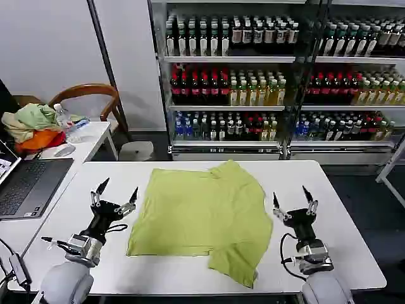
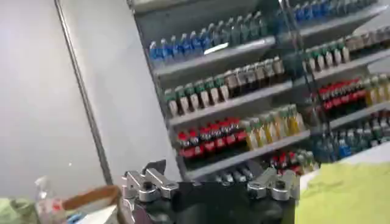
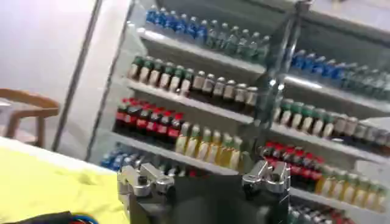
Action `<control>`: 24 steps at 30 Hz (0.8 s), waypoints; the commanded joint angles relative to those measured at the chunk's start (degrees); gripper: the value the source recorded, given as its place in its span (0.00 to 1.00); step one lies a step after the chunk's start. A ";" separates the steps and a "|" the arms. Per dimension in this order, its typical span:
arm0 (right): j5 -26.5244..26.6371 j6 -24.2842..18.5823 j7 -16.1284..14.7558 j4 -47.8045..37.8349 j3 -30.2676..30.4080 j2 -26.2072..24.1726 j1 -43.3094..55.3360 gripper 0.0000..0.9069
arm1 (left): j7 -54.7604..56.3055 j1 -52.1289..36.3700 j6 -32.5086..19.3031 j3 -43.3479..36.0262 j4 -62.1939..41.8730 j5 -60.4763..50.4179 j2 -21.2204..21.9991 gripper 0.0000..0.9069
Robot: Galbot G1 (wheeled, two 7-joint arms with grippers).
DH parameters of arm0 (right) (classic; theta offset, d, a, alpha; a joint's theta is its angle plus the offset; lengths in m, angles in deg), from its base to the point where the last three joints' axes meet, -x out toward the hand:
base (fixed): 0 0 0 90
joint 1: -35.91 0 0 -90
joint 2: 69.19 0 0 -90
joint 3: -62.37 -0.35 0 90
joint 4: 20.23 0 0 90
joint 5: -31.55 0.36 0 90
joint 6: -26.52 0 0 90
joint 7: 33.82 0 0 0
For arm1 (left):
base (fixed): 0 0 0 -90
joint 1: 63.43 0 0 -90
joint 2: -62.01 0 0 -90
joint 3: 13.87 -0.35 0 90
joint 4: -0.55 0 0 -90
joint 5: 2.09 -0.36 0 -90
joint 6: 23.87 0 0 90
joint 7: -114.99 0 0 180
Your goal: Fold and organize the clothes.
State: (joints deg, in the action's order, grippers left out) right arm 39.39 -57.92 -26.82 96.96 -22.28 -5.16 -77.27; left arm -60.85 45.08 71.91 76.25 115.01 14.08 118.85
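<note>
Two black and silver grippers sit at the near edge of a white table, fingers pointing up and away. Left gripper (image 1: 116, 196) is by the near left part of the table, its two pointed fingers spread apart and holding nothing. Right gripper (image 1: 292, 201) is by the near right part, fingers likewise spread and empty.

Between them lies the T-shirt (image 1: 202, 215), lime yellow-green, of thin soft cloth, spread out unfolded. It is mostly flat, with soft creases, and covers the middle of the table (image 1: 354, 247). One sleeve hangs toward the near edge on the right side, close to the right gripper. The shirt's left edge lies just beside the left gripper; neither gripper touches the cloth.

On a side desk at the far left sit an open laptop (image 1: 28, 183) and a heap of clothes (image 1: 35, 126). Behind the table stand shelves (image 1: 228, 58) of bottled drinks.
</note>
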 commanded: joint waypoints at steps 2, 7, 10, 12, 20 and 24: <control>6.76 3.41 -0.44 6.48 2.93 -5.95 -9.87 1.00 | 4.05 10.43 19.12 1.25 10.53 7.70 -0.73 1.00; 6.01 4.62 -0.23 6.89 5.14 -6.40 -11.92 1.00 | 5.78 11.41 24.48 0.04 10.97 10.40 0.20 1.00; 5.64 4.58 0.02 6.39 6.12 -6.32 -12.92 1.00 | 5.90 10.81 25.33 -1.36 9.23 10.49 0.84 1.00; 5.69 4.63 0.72 6.40 6.59 -6.26 -13.35 1.00 | 5.99 10.42 26.55 -2.07 8.82 10.37 1.11 1.00; 7.28 6.07 2.36 5.79 7.49 -5.48 -13.31 1.00 | 8.32 10.90 27.28 -2.60 8.08 10.12 0.70 1.00; 6.45 5.87 2.09 5.73 8.76 -4.76 -13.33 1.00 | 8.66 10.93 27.23 -2.31 7.29 12.08 0.74 1.00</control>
State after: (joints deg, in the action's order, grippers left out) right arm 45.22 -52.80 -25.30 102.16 -15.01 -9.61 -89.03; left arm -53.94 54.80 94.96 74.58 122.34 23.32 119.43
